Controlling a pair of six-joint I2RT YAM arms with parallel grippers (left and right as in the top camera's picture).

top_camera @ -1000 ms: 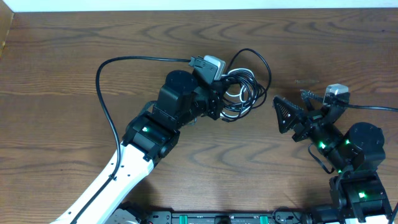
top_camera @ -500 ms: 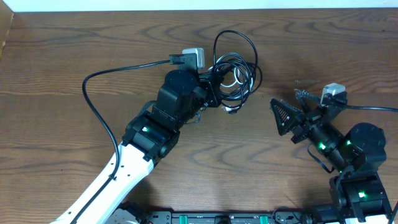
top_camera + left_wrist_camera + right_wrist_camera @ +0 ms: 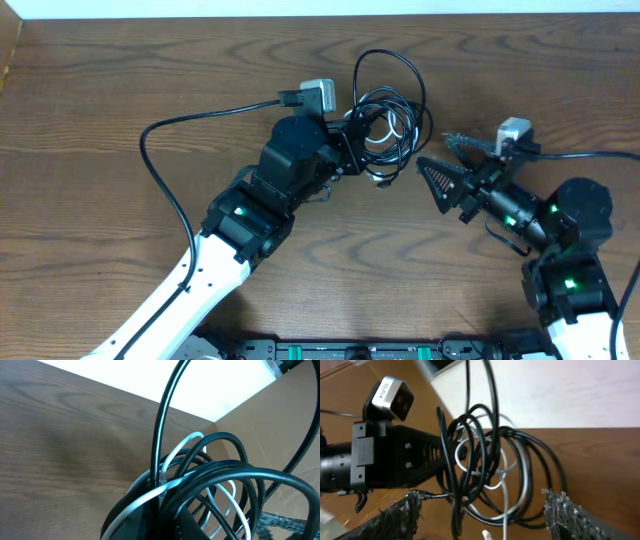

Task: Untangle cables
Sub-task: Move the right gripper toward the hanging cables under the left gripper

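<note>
Dark wood-grain table [image 3: 100,100]; left gripper [image 3: 357,150] clenches glossy, looped black and white cables [image 3: 400,130]; right gripper [image 3: 450,160] gapes open nearby.

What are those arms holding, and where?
The left gripper clamps the cables where their loops bunch, at the tangle's left side. The right gripper, open, holds nothing.

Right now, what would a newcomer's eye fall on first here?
A tangle of black and white cables sits toward the far edge of the table, clamped in the left gripper. The right gripper faces it from the right, jaws open, touching nothing.
</note>
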